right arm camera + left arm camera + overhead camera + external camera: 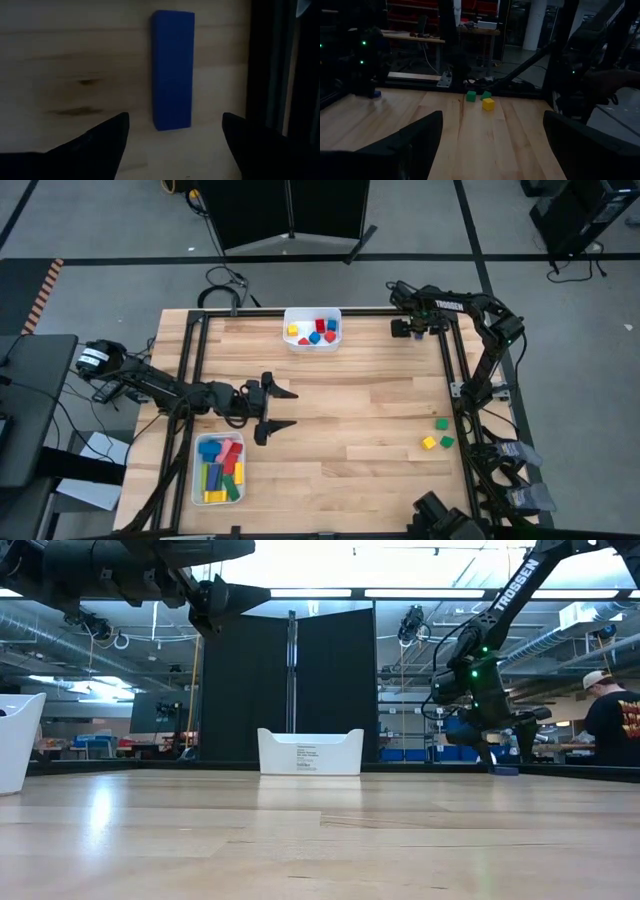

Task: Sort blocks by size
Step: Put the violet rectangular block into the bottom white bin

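My left gripper [287, 409] is open and empty above the table's middle left, well clear of the wood [238, 595]. Its wrist view [490, 145] looks toward three cubes near the right edge: two green [441, 423] [446, 441] and one yellow [429, 443]. They also show as green [471, 96], green [486, 94] and yellow [488, 104]. My right gripper [412, 330] is open at the far right corner, above a blue bar [172, 70] that lies flat on the wood. Its fingers [172, 145] stand on either side of the bar's end, apart from it.
A white tray [312, 313] at the far middle holds several small red, blue and yellow cubes. Another white tray [198, 470] at the near left holds several longer bars. A black frame [455, 360] runs along the table's edges. A person [612, 720] stands in the room beyond.
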Controlling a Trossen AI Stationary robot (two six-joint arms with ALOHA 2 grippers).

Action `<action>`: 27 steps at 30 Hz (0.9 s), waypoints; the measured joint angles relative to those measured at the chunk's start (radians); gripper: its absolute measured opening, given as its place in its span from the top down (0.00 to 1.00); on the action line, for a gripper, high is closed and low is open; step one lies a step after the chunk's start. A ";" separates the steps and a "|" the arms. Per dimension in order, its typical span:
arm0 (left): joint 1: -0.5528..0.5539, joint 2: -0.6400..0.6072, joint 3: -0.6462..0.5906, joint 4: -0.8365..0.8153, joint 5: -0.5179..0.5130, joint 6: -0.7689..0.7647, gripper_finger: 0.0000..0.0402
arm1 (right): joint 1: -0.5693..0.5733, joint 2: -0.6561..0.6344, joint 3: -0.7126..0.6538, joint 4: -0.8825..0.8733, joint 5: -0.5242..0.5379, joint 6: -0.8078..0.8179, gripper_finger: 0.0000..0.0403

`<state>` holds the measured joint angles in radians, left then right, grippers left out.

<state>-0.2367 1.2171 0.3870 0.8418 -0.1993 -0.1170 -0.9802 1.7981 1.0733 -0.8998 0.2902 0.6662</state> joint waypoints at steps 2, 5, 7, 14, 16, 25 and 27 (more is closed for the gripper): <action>0.000 0.000 0.000 0.003 0.000 0.000 0.12 | 0.000 0.000 0.001 0.015 -0.023 -0.004 0.18; 0.000 0.000 0.000 0.004 0.000 0.000 0.12 | -0.004 0.000 0.001 0.066 -0.091 -0.027 0.20; 0.000 0.000 0.000 0.005 0.000 -0.011 0.12 | -0.009 0.000 0.002 0.072 -0.096 -0.021 0.22; -0.002 0.000 0.000 0.005 0.003 -0.030 0.12 | -0.031 0.000 0.008 0.069 -0.098 0.020 0.27; -0.002 0.000 0.000 0.005 0.003 -0.030 0.12 | -0.027 0.000 0.001 0.077 -0.100 0.013 0.28; -0.002 0.000 0.000 0.005 0.003 -0.028 0.12 | 0.018 0.000 -0.015 0.058 -0.057 0.049 0.28; -0.002 0.000 0.000 0.004 0.003 -0.026 0.12 | 0.028 -0.003 -0.015 0.049 -0.011 0.076 0.28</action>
<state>-0.2382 1.2171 0.3870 0.8459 -0.1963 -0.1432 -0.9518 1.7954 1.0584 -0.8508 0.2792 0.7419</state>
